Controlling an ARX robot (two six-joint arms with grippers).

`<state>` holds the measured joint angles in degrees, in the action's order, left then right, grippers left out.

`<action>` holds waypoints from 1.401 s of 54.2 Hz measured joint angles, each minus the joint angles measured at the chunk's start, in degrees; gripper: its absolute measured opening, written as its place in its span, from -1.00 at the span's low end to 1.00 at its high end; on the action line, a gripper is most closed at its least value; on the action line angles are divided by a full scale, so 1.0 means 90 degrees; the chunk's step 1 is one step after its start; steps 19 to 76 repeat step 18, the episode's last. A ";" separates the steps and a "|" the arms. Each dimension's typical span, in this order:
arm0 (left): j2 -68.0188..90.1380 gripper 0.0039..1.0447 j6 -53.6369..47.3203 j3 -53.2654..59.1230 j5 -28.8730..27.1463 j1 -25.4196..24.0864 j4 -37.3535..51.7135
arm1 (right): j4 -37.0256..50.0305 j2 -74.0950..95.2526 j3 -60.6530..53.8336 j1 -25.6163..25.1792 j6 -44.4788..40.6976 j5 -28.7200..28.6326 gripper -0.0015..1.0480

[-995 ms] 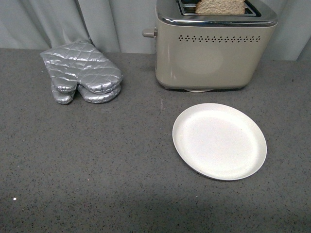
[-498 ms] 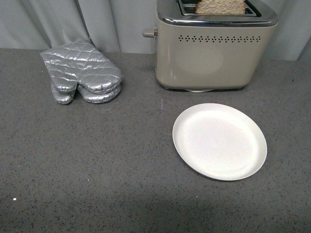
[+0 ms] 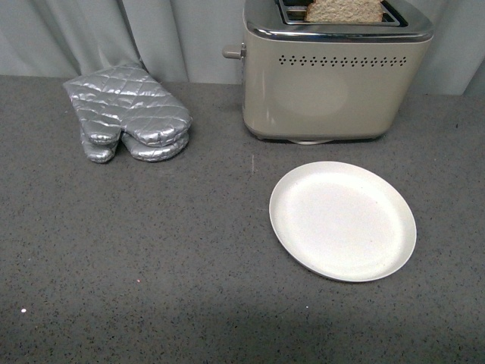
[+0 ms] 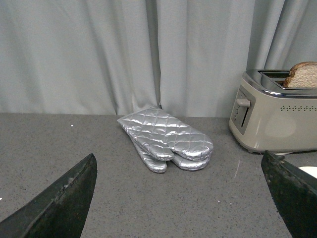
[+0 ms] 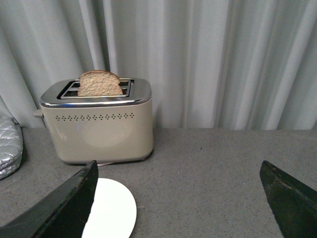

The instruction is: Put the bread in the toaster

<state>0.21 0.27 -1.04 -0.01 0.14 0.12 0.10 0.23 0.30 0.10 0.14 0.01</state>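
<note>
Standing upright in the near slot of the toaster (image 3: 322,83), the bread (image 3: 342,10) is poking above its chrome top. Both the left gripper (image 4: 181,198) and right gripper (image 5: 178,203) are hovering with fingers spread wide, grasping nothing, above the desk (image 3: 151,250).

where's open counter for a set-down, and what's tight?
Free: the wide near strip of counter in front of the oven mitts and left of the plate; also the gap between mitts and toaster. Tight: the narrow band between the toaster and the plate. The bread fills one slot.
</note>
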 joint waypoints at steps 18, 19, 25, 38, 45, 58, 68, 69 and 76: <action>0.0000 0.88 0.0000 0.0000 0.0000 0.0000 0.0000 | 0.0000 0.0000 0.0000 0.0000 0.0000 0.0000 0.81; 0.0000 0.88 0.0000 0.0000 0.0000 0.0000 0.0000 | 0.0000 0.0000 0.0000 0.0000 0.0000 0.0000 0.81; 0.0000 0.88 0.0000 0.0000 0.0000 0.0000 0.0000 | 0.0000 0.0000 0.0000 0.0000 0.0000 0.0000 0.81; 0.0000 0.88 0.0000 0.0000 0.0000 0.0000 0.0000 | 0.0000 0.0000 0.0000 0.0000 0.0000 0.0000 0.81; 0.0000 0.88 0.0000 0.0000 0.0000 0.0000 0.0000 | 0.0000 0.0000 0.0000 0.0000 0.0000 0.0000 0.81; 0.0000 0.88 0.0000 0.0000 0.0000 0.0000 0.0000 | 0.0000 0.0000 0.0000 0.0000 0.0000 0.0000 0.81; 0.0000 0.88 0.0000 0.0000 0.0000 0.0000 0.0000 | 0.0000 0.0000 0.0000 0.0000 0.0000 0.0000 0.81; 0.0000 0.88 0.0000 0.0000 0.0000 0.0000 0.0000 | 0.0000 0.0000 0.0000 0.0000 0.0000 0.0000 0.81; 0.0000 0.88 0.0000 0.0000 0.0000 0.0000 0.0000 | 0.0000 0.0000 0.0000 0.0000 0.0000 0.0000 0.81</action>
